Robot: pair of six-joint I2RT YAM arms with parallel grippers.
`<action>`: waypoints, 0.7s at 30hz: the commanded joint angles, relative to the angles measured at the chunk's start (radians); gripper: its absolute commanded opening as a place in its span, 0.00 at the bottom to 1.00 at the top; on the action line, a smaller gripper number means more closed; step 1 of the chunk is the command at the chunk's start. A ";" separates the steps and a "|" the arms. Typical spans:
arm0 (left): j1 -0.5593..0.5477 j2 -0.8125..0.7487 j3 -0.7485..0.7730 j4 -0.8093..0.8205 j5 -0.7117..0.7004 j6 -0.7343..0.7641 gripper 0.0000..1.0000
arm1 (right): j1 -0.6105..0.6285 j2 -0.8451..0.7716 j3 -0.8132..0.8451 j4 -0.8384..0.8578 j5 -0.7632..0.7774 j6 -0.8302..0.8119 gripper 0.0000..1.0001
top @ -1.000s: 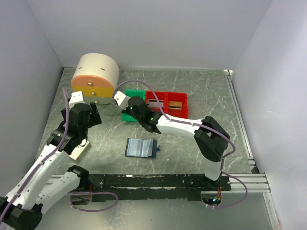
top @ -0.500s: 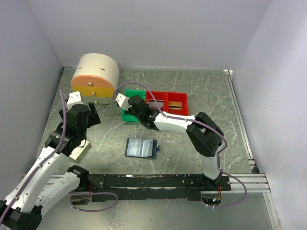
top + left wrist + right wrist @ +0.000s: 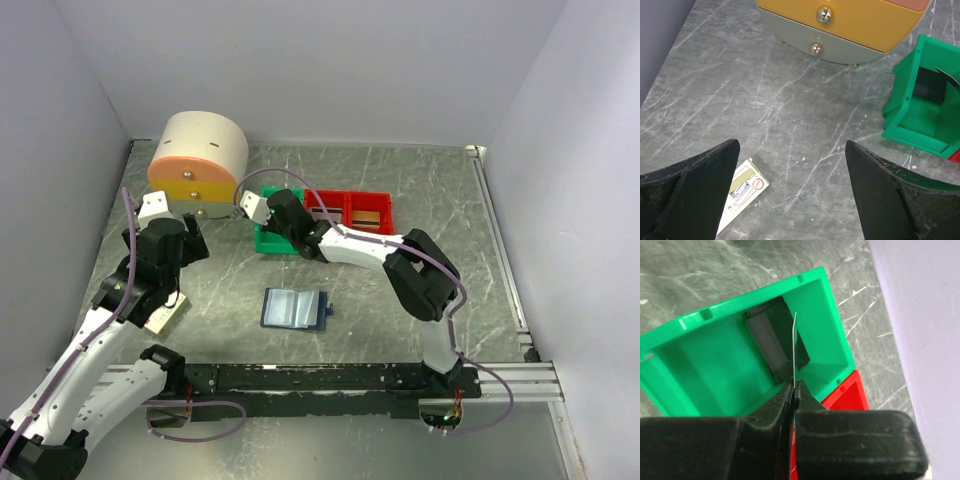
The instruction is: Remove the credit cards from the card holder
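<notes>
Hanging edge-on over green plastic bin point(image 3: 715, 365), thin dark credit card point(image 3: 795, 340) sits pinched in your right gripper point(image 3: 794, 387), carried deeper this last second; release next, likely. Navy bifold card holder point(image 3: 295, 309) lies open, well apart. Left gripper point(image 3: 791, 150) spread, empty.

The card holder point(image 3: 294, 309) is laid open and flat on the table point(image 3: 430, 180). Its pale blue-grey lining is turned upward, framed by a dark navy edge, and its strap tab point(image 3: 326, 311) is extended to the right. A pale grey card point(image 3: 322, 213) and a gold-tan card point(image 3: 367, 217) are laid in separate red bins point(image 3: 365, 196). A thin card point(image 3: 795, 340) is seen edge-on, pinched by the right gripper point(image 3: 794, 385) over the green bin point(image 3: 700, 365).
</notes>
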 commanded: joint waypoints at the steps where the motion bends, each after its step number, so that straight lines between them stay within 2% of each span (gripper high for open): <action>1: 0.009 -0.005 -0.002 0.005 -0.012 0.003 0.99 | -0.004 0.081 0.061 -0.006 -0.014 -0.080 0.00; 9: 0.013 -0.011 -0.003 0.014 -0.005 0.010 1.00 | -0.034 0.193 0.188 -0.058 -0.019 -0.131 0.00; 21: 0.030 -0.015 -0.006 0.024 0.014 0.018 1.00 | -0.057 0.258 0.168 0.034 0.016 -0.243 0.00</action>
